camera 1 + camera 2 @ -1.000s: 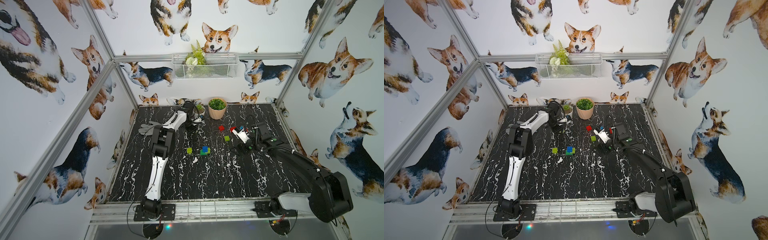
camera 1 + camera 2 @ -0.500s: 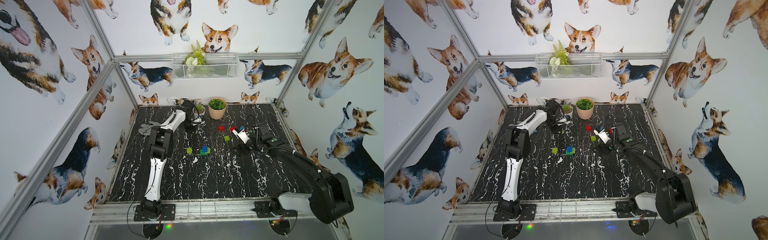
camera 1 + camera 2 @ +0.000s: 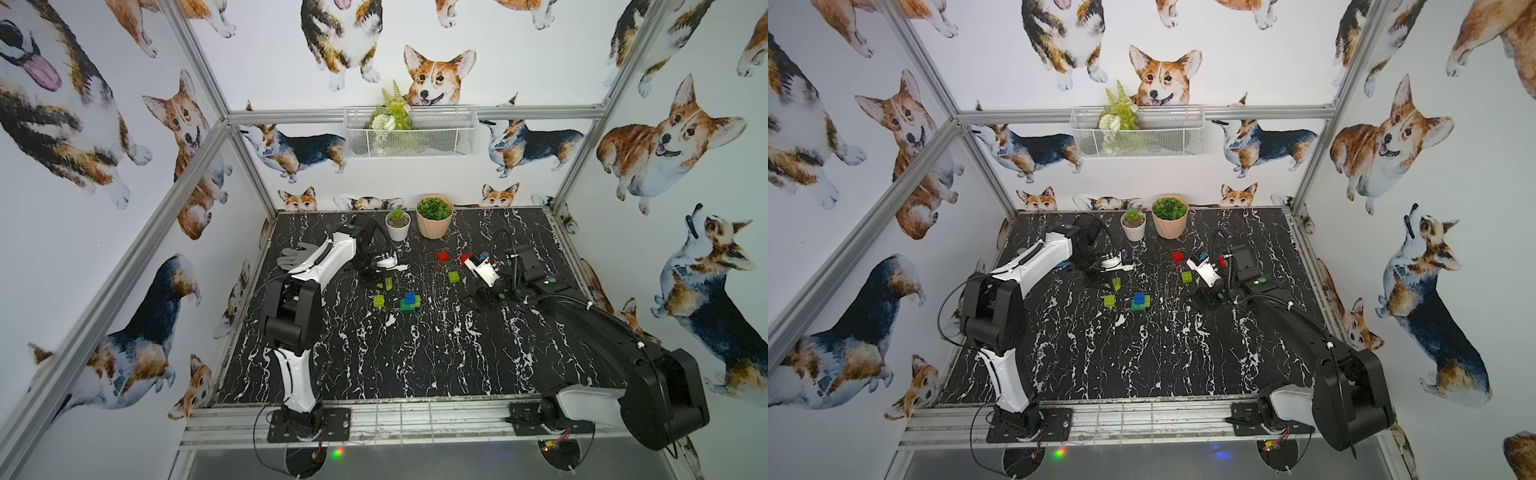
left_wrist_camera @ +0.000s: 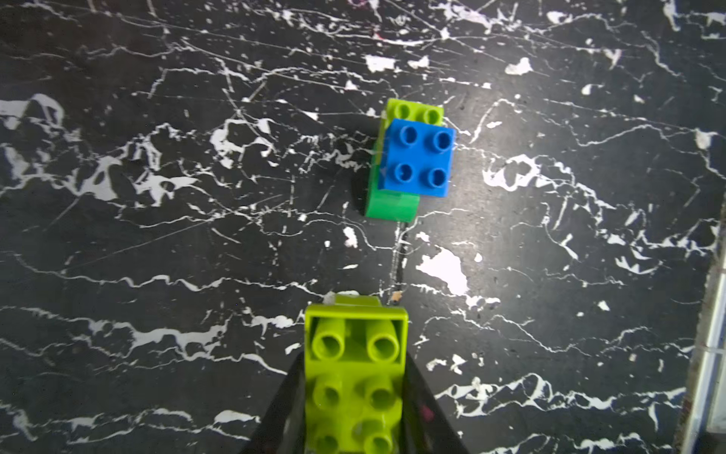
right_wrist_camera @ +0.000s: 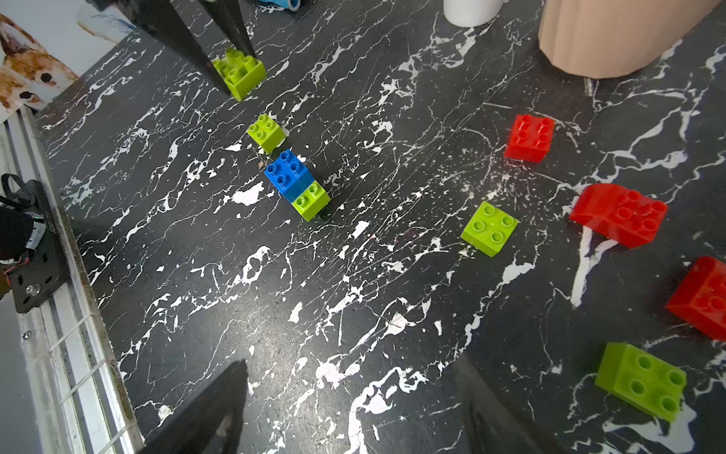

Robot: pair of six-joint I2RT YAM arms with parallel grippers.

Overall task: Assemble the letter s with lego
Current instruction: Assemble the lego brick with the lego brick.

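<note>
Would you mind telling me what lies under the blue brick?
The blue brick sits on a lime green brick, two studs showing, and a dark green brick poking out the opposite side. Their covered tops, and any gap between them, are hidden.

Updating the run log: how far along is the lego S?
Done: blue brick sits on a lime base brick and a dark green brick.
In hand: left pincer shut on a lime brick; right pincer open, empty.
Left: three red bricks and three loose lime bricks; no S yet.
</note>
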